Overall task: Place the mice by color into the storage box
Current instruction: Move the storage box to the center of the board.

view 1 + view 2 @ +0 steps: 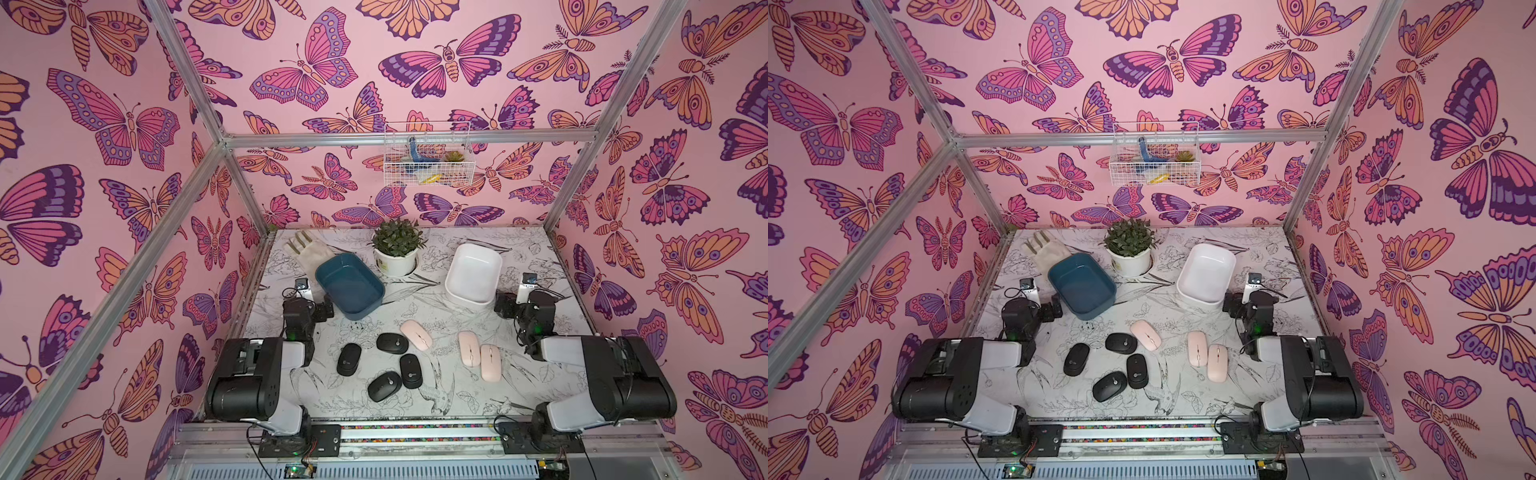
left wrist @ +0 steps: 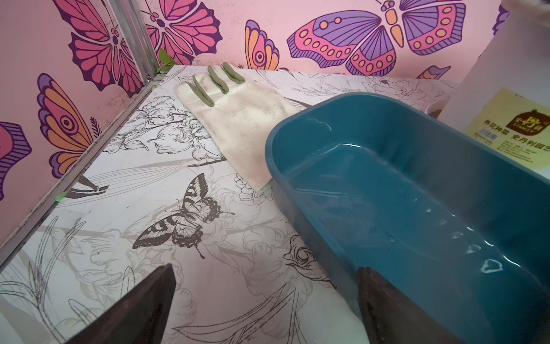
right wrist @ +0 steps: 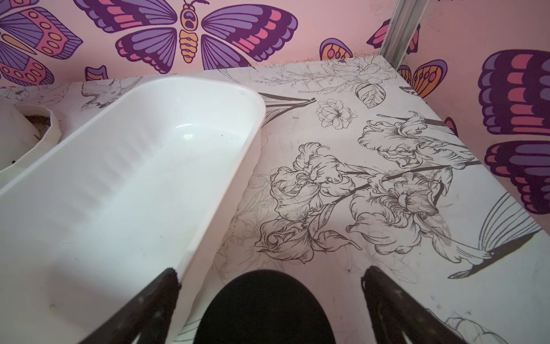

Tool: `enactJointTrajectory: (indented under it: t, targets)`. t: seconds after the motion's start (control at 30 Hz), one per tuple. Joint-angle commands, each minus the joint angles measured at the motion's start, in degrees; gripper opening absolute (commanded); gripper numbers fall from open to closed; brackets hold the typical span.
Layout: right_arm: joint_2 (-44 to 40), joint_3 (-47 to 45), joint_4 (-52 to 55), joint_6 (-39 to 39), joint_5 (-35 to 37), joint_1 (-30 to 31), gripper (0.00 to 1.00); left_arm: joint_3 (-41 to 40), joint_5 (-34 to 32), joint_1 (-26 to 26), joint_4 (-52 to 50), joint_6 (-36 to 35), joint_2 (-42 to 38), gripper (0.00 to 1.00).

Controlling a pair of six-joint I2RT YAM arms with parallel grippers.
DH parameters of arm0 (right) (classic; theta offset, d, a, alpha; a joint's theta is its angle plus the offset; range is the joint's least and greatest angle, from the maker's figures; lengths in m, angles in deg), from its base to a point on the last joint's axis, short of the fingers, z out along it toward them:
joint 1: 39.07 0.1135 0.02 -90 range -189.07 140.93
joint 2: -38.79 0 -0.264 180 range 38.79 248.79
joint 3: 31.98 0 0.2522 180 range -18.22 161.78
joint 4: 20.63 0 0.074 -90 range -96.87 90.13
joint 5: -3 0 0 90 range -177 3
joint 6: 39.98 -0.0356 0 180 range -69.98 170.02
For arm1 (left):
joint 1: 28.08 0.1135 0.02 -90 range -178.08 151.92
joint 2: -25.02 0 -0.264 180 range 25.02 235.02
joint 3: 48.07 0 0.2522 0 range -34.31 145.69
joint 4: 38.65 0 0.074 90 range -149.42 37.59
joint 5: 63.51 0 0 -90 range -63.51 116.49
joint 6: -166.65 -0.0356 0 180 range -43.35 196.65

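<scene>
Several black mice lie loose on the table's near middle in both top views, among them one (image 1: pixel 349 359) nearest the left arm and one (image 1: pixel 384 386) nearest the front. Three pink mice lie to their right: one (image 1: pixel 416 334) alone, two (image 1: pixel 469 348) (image 1: pixel 491 362) side by side. An empty blue storage box (image 1: pixel 350 286) (image 2: pixel 401 190) and an empty white storage box (image 1: pixel 473 274) (image 3: pixel 125 184) stand behind them. My left gripper (image 1: pixel 326 308) (image 2: pixel 267 268) hangs open by the blue box's near corner. My right gripper (image 1: pixel 503 305) (image 3: pixel 270 270) is open beside the white box.
A potted plant (image 1: pixel 397 249) stands between the boxes, a glove (image 1: pixel 305 249) (image 2: pixel 238 119) behind the blue one. A black rounded shape (image 3: pixel 265 309) sits low between the right fingers (image 3: pixel 387 300), untouched; what it is I cannot tell. A wire basket (image 1: pixel 428 153) hangs on the back wall.
</scene>
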Motion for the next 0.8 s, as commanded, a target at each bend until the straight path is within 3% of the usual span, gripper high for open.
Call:
enactJointTrajectory:
  t: [0.0,0.6,0.77]
  targets:
    - [0.6,1.2,-1.0,0.8,0.7,-0.5,0.99,0.6,-0.3,0.3,1.1,-0.7,0.6,1.0]
    - [0.6,1.1,-1.3,0.9,0.7,-0.5,0.99,0.6,-0.4,0.3,1.0,-0.7,0.6,1.0]
    - [-5.8,-4.8,-8.0,-1.9,8.3,-0.5,0.99,0.4,-0.4,0.2,1.4,-0.7,0.3,1.0]
